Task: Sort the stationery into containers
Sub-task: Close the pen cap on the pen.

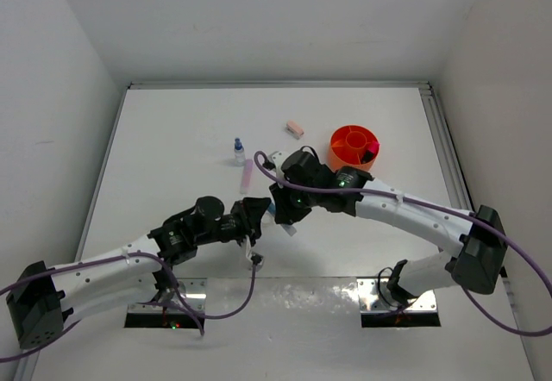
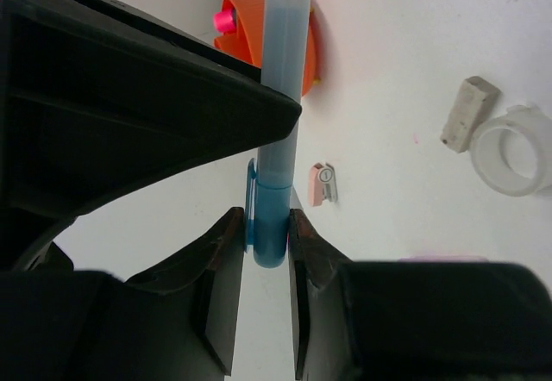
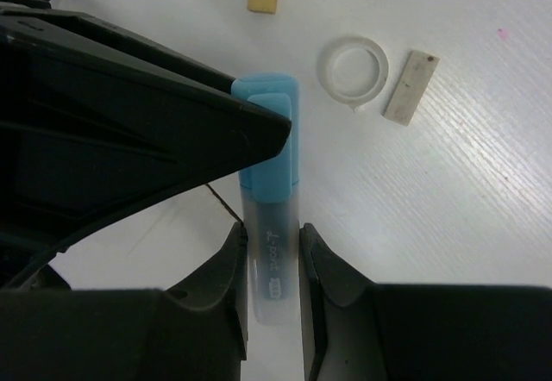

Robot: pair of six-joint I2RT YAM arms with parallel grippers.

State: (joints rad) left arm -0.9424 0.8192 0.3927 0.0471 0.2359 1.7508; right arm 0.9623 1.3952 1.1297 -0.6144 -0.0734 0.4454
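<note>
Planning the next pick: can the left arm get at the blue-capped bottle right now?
Probably not yet: the left gripper is shut on the light blue tube, which the right gripper also clamps.

From above, the light blue tube [image 1: 288, 227] is mostly covered by the left gripper [image 1: 264, 215] and right gripper [image 1: 283, 207]. At the left wrist its far end leaves the top edge, it hides part of the orange tub [image 2: 237, 36], and the right edge cuts the tape ring [image 2: 479, 153].
</note>
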